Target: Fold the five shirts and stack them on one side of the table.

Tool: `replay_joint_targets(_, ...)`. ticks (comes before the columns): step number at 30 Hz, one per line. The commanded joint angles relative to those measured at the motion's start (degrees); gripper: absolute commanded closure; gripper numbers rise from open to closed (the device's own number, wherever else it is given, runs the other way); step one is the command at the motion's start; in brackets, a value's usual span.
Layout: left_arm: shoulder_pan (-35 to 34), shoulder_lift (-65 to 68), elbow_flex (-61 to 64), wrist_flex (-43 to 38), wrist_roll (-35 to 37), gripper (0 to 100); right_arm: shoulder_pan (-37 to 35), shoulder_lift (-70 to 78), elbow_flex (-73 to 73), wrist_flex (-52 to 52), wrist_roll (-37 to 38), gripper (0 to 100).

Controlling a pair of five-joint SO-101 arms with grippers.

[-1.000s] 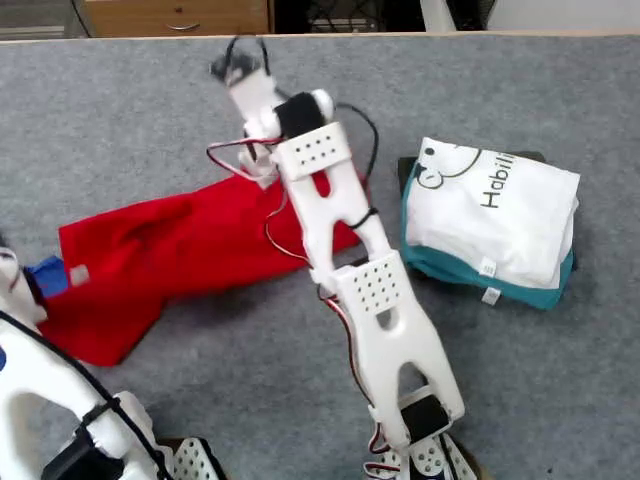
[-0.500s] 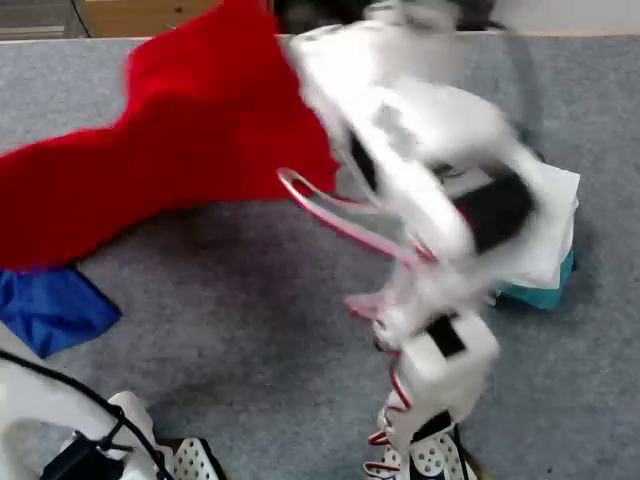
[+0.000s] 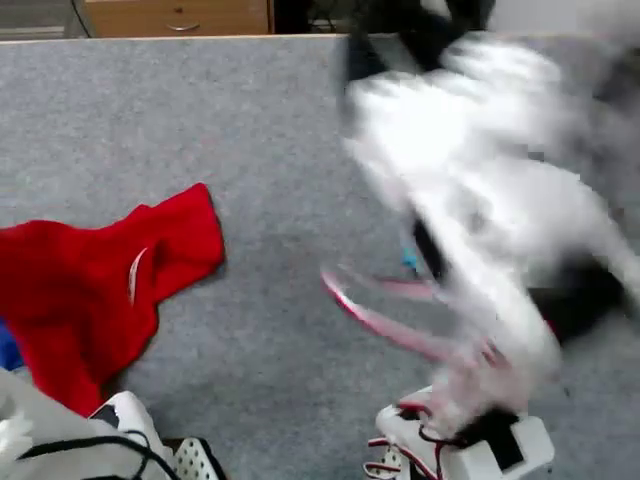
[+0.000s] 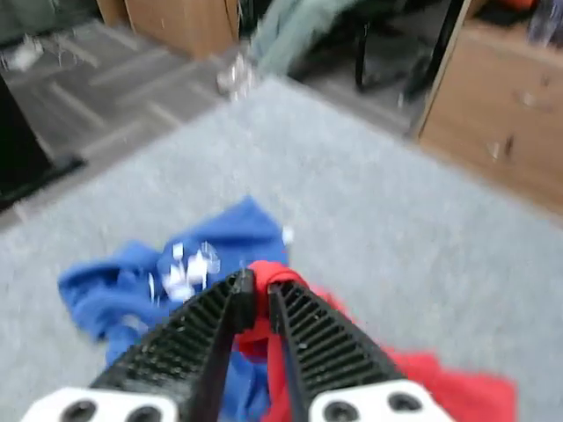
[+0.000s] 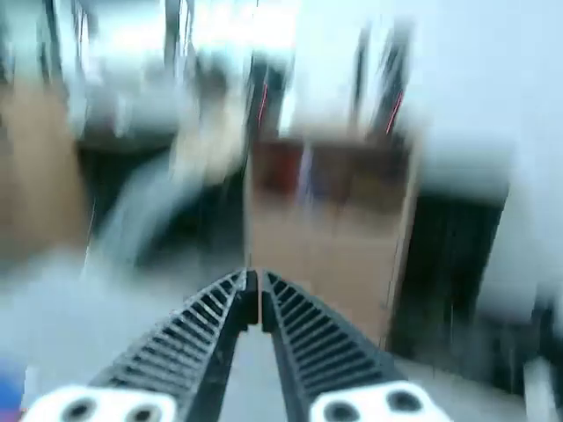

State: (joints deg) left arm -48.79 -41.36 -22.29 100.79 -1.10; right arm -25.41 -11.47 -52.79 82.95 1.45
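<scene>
We are starting at the left gripper (image 4: 259, 288): its jaws are pinched narrow on a small bunch of the red shirt (image 4: 422, 391), right at the tips. The cloth is hanging off the grip and trailing down onto the grey table (image 3: 250, 150). Just under the tips the blue shirt (image 4: 176, 272) is lying crumpled, partly beneath the red one.

The right gripper (image 5: 256, 294) is drawn together with nothing between its jaws, and it is pointing out at the room, not at the table. In the high view the right arm (image 3: 480, 230) is standing up over the right half of the table, too smeared for us to read more.

In the high view the red shirt is lying in a loose heap at the left side of the table, unfolded, with a sliver of blue at the very edge beside it.

We are judging the step in hand as spreading the red shirt flat for folding, so the task looks to be at its last shirts, not finished. To do it well:
- The left grip is looking thin, only a fold at the tips, so a hard pull could slip it. We are advising a deeper bite or a slow drag.
- The right gripper would want to come down and take the opposite edge, so the cloth is stretching between two holds.
- Lift the red clear of the blue first, or both will be dragging together.
- Lay it on bare table well apart from the blue.
</scene>
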Motion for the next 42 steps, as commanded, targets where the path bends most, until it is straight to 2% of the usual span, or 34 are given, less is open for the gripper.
replay_joint_targets(1, -0.31, -1.85, 16.13, -2.20, -3.34, 97, -4.92, 0.66, 21.85, -0.97, 0.09, 97.0)
replay_joint_targets(3, -1.45, -2.99, 25.71, -6.51, -4.13, 97, -7.82, 2.95, 31.87, -3.60, -0.44, 89.9)
replay_joint_targets(7, -8.75, -6.07, 39.08, -17.85, -4.66, 97, -13.80, 10.68, 46.11, -13.80, -2.02, 72.1)
replay_joint_targets(9, -11.56, -7.56, 44.00, -23.65, -4.66, 97, -16.44, 15.78, 49.45, -19.78, -4.57, 68.3)
replay_joint_targets(13, -14.55, -10.37, 50.33, -29.71, -4.75, 97, -20.48, 28.97, 48.31, -29.01, -8.97, 70.8)
replay_joint_targets(17, -14.99, -12.22, 54.02, -30.24, -6.68, 97, -23.12, 43.03, 40.75, -29.63, -9.05, 73.8)
replay_joint_targets(21, -15.08, -13.27, 56.04, -30.24, -8.26, 97, -23.82, 54.64, 30.90, -23.03, -9.05, 76.0)
replay_joint_targets(24, -15.08, -13.27, 56.22, -30.24, -8.26, 97, -23.38, 60.53, 21.05, -14.51, -8.97, 84.1)
replay_joint_targets(27, -15.08, -13.01, 56.22, -30.24, -8.26, 97, -21.45, 64.57, 10.51, -6.77, -8.53, 99.2)
replay_joint_targets(32, -14.37, -12.75, 55.60, -29.63, -8.44, 97, -15.03, 68.44, -6.02, 6.59, -6.51, 98.5)
replay_joint_targets(36, -6.02, -12.75, 51.74, -21.10, -11.78, 97, -8.26, 70.73, -17.36, 16.26, -0.09, 98.5)
replay_joint_targets(42, 2.15, -12.84, 51.21, -20.57, -9.41, 97, 6.51, 73.63, -30.64, 15.91, 9.85, 98.5)
